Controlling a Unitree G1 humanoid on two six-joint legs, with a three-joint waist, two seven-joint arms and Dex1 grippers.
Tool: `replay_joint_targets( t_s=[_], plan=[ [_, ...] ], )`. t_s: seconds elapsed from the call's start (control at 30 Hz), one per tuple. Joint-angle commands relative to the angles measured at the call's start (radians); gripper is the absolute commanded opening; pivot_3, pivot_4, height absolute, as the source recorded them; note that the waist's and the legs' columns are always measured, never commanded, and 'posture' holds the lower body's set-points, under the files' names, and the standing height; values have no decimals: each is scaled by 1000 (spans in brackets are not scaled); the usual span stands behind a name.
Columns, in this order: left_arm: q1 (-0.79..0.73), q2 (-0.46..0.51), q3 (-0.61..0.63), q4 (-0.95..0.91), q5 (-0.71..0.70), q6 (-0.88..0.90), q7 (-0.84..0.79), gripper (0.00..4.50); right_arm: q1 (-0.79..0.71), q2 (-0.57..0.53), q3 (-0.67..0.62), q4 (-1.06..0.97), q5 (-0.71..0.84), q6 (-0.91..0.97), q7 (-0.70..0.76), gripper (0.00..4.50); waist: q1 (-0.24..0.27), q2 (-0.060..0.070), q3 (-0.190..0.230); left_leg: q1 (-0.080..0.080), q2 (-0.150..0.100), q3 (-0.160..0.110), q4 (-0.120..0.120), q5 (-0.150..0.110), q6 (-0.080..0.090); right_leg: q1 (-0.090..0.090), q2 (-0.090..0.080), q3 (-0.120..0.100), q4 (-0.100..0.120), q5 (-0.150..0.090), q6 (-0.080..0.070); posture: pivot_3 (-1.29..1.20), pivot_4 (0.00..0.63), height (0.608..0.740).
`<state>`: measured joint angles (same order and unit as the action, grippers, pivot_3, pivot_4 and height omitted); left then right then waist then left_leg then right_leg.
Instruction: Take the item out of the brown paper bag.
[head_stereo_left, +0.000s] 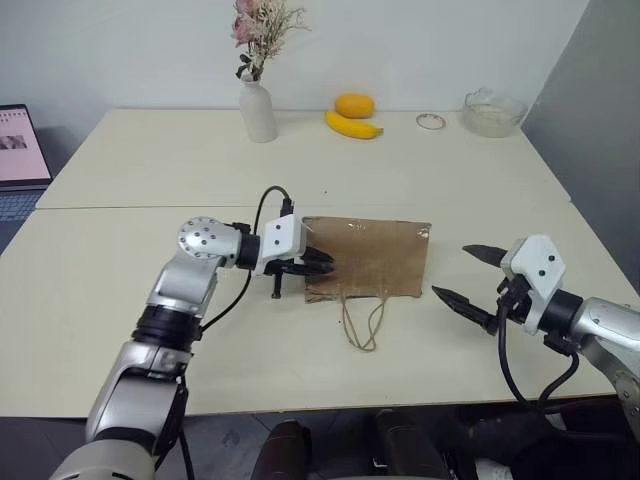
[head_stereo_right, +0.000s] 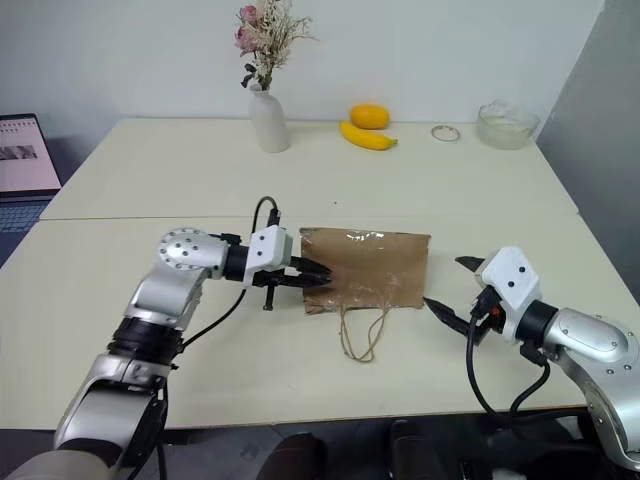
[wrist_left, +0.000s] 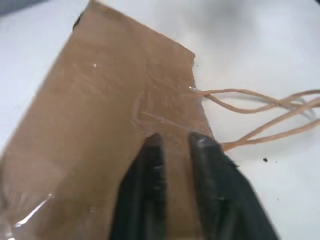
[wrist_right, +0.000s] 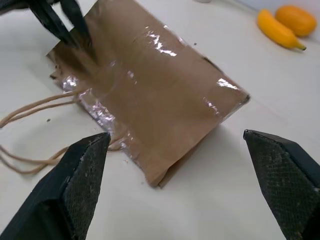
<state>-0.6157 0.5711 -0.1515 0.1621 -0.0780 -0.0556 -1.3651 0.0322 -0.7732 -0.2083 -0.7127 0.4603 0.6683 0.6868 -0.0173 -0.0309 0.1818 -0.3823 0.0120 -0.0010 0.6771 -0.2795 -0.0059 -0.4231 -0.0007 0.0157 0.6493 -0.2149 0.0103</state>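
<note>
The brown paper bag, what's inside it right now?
The brown paper bag lies flat on the table, its handles trailing toward the robot. Its paper walls hide whatever is inside, so no contents can be seen.

Brown paper bag (head_stereo_left: 367, 258) lying flat; contents concealed, so whether anything is inside cannot be told. Left gripper (wrist_left: 174, 142) fingertips overlap the bag's 9 o'clock edge; contact with the paper unclear. Laptop (head_stereo_left: 18, 150) at 10 o'clock cut by the frame edge. Small ring (head_stereo_left: 431, 121) at 1 o'clock too small to identify.
</note>
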Motion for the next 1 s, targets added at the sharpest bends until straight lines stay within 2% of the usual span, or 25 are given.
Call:
replay_joint_targets(
  t_s=[0.03,0.2,0.6,1.0],
  plan=[
    [40,21,-14,-109,-19,-66,8,2138,26,-24,22,-60,17,-2,26,4500,0,0,0,0,0,0,0,0,0,0,0,0,0,0,0,0,150,740],
    [85,14,-72,-136,-15,-132,-6,3684,47,-42,47,-73,16,0,43,4500,1,0,0,1,-1,0,0,0,0,1,0,0,-1,0,0,0,150,740],
    [1,-62,-179,51,83,-333,78,3684,103,-65,21,-86,3,-16,47,4500,7,0,0,0,-1,2,0,0,0,1,0,0,-2,0,0,0,150,740],
    [-7,-121,-245,99,138,-387,135,3684,136,-70,15,-92,4,-29,55,4500,10,0,0,0,-1,2,0,0,0,1,0,0,-2,0,0,0,150,740]
  ],
)
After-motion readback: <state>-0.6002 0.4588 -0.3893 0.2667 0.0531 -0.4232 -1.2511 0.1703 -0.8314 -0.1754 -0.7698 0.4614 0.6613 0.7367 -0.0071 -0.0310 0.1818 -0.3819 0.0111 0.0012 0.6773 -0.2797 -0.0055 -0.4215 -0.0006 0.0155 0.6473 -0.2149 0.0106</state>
